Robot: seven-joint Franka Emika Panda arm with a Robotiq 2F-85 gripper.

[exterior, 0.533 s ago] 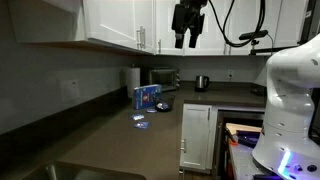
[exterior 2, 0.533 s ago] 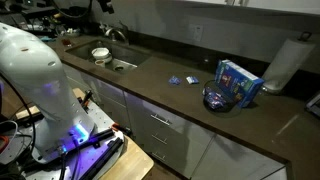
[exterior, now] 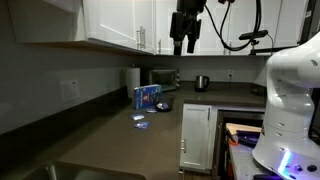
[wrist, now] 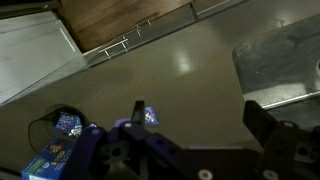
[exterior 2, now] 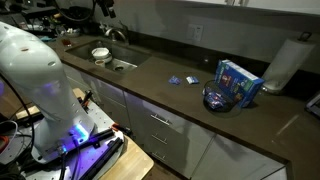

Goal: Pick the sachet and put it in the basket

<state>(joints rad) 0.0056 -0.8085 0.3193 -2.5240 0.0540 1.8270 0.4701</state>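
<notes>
Two small blue-and-white sachets [exterior 2: 175, 80] [exterior 2: 188, 78] lie flat on the dark counter; they also show in an exterior view [exterior: 140, 121]. One sachet [wrist: 150, 116] shows in the wrist view beside my left finger. A dark wire basket [exterior 2: 218, 97] [exterior: 163, 104] [wrist: 40, 128] with something blue inside sits next to a tall blue container [exterior 2: 237, 82] [exterior: 147, 96]. My gripper [exterior: 185, 45] [wrist: 196, 115] hangs high above the counter, near the upper cabinets, open and empty.
A paper towel roll [exterior 2: 285, 62], a toaster oven [exterior: 165, 77] and a kettle [exterior: 201, 82] stand along the back wall. A sink [exterior 2: 120, 62] with a white bowl [exterior 2: 100, 54] in it lies farther along. The lower drawers are closed.
The gripper has shifted and turned slightly, still high above the counter. The sachets and basket have not moved.
</notes>
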